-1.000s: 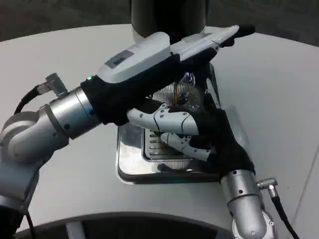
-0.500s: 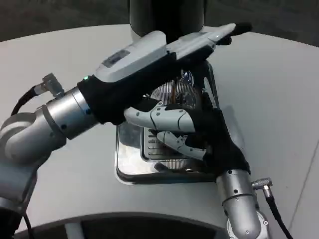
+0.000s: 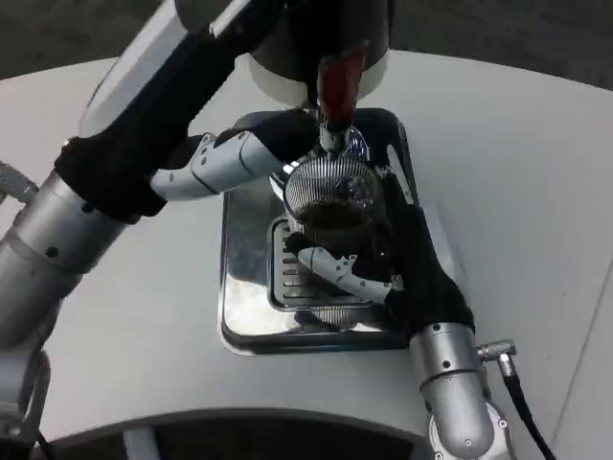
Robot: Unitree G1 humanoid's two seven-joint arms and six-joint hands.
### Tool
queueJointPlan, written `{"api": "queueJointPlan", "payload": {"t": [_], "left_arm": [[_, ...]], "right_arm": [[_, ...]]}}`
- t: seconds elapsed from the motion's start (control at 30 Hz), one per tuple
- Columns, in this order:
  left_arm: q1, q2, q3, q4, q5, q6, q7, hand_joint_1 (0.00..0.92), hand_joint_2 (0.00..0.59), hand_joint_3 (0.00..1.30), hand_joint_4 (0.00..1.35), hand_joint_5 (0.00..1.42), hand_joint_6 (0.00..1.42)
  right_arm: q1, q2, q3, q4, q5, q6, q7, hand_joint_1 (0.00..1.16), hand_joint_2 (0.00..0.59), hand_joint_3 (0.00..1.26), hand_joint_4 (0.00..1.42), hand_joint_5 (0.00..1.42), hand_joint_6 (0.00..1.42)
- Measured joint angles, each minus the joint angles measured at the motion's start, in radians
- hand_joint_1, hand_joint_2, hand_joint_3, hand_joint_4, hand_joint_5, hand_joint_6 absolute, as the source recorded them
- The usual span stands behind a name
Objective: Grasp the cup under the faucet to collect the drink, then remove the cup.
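A clear ribbed cup [image 3: 332,198] with dark drink in it is held above the steel drip tray [image 3: 251,321], right under the faucet spout [image 3: 332,134]. My right hand [image 3: 393,264] grips the cup from the near right side, its fingers [image 3: 340,271] wrapped around the front of it. My left hand [image 3: 251,153] reaches in from the left toward the red tap handle [image 3: 337,81] on the dark dispenser [image 3: 287,38]. Its fingertips lie beside the spout; whether they touch the handle is hidden.
The dispenser body stands at the back edge of the round white table [image 3: 536,163]. My left forearm [image 3: 105,163] crosses the left half of the table above the surface. Open tabletop lies to the right and near left.
My left arm has swung up and back off the cup, its hand now at the tap handle. The cup has come into plain sight with dark drink in it. My right hand keeps its hold.
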Motion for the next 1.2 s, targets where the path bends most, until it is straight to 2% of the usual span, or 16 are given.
{"api": "queueJointPlan", "payload": {"t": [0.2,0.33,0.37,0.43,0.53,0.67,0.7,0.87,1.2], "left_arm": [[0.058,0.016,0.032,-0.034,-0.026,0.025,0.001,0.000,0.179,0.07,0.01,0.19,0.14],[0.110,0.020,0.065,-0.081,0.013,0.024,0.043,0.000,0.182,0.09,0.01,0.20,0.15],[0.130,0.019,0.069,-0.098,0.015,0.025,0.053,0.000,0.182,0.09,0.01,0.20,0.15],[0.166,0.018,0.070,-0.129,0.015,0.036,0.065,0.000,0.183,0.09,0.01,0.20,0.15],[0.240,0.015,0.070,-0.181,0.014,0.076,0.067,0.000,0.183,0.09,0.02,0.20,0.15],[0.298,0.015,0.070,-0.219,0.012,0.113,0.068,0.000,0.184,0.09,0.01,0.20,0.15],[0.305,0.015,0.071,-0.224,0.011,0.118,0.068,0.000,0.184,0.09,0.01,0.20,0.15],[0.336,0.020,0.077,-0.255,0.009,0.137,0.068,0.000,0.187,0.08,0.00,0.20,0.15],[0.366,0.024,0.079,-0.276,0.005,0.154,0.067,0.000,0.176,0.08,0.00,0.18,0.14]], "right_arm": [[-0.027,0.011,-0.004,0.043,0.012,-0.021,-0.019,0.94,0.181,0.33,0.47,0.38,0.54],[-0.042,0.008,0.005,0.068,-0.003,-0.036,-0.039,0.95,0.180,0.37,0.53,0.43,0.60],[-0.045,0.008,0.005,0.073,-0.004,-0.039,-0.046,0.97,0.178,0.41,0.60,0.53,0.70],[-0.047,0.012,0.002,0.081,-0.003,-0.050,-0.062,1.02,0.167,0.47,0.66,0.66,0.85],[-0.048,0.033,-0.007,0.104,0.007,-0.073,-0.093,1.07,0.153,0.55,0.72,0.76,0.97],[-0.047,0.041,-0.014,0.111,0.008,-0.085,-0.126,1.09,0.125,0.64,0.78,0.85,1.11],[-0.047,0.041,-0.013,0.111,0.003,-0.085,-0.138,1.11,0.104,0.66,0.80,0.87,1.14],[-0.036,0.039,0.006,0.097,-0.055,-0.084,-0.186,1.12,0.075,0.72,0.84,0.91,1.22],[0.015,0.044,0.009,0.036,-0.096,-0.062,-0.228,1.14,0.063,0.75,0.90,0.94,1.29]]}}
